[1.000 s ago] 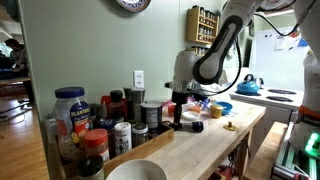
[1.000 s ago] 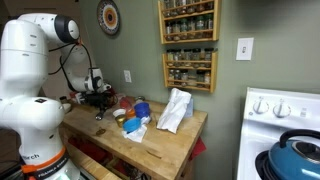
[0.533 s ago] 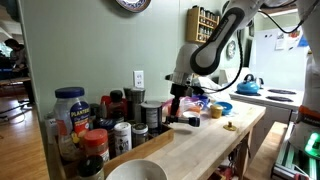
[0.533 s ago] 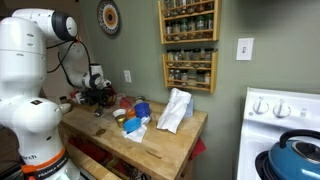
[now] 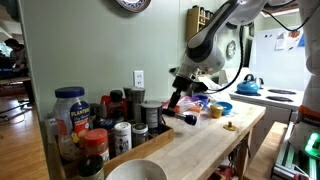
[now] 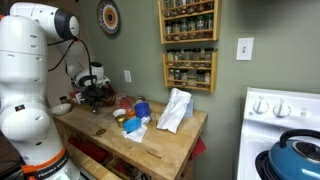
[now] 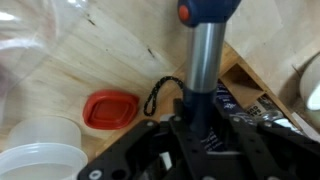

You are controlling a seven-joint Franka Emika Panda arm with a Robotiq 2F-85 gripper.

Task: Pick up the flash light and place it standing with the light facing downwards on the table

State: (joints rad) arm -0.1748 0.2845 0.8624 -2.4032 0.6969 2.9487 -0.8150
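While our gripper [image 7: 200, 138] clamps the flash light [image 7: 205, 60] above the table [image 7: 90, 50], we should turn its light end straight down before lowering gently

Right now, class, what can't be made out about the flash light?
- Wrist view: flash light, lower end hidden by the gripper; whether the jaws clamp it is unclear.
- In the second exterior view: flash light too small and dark to separate from the gripper.
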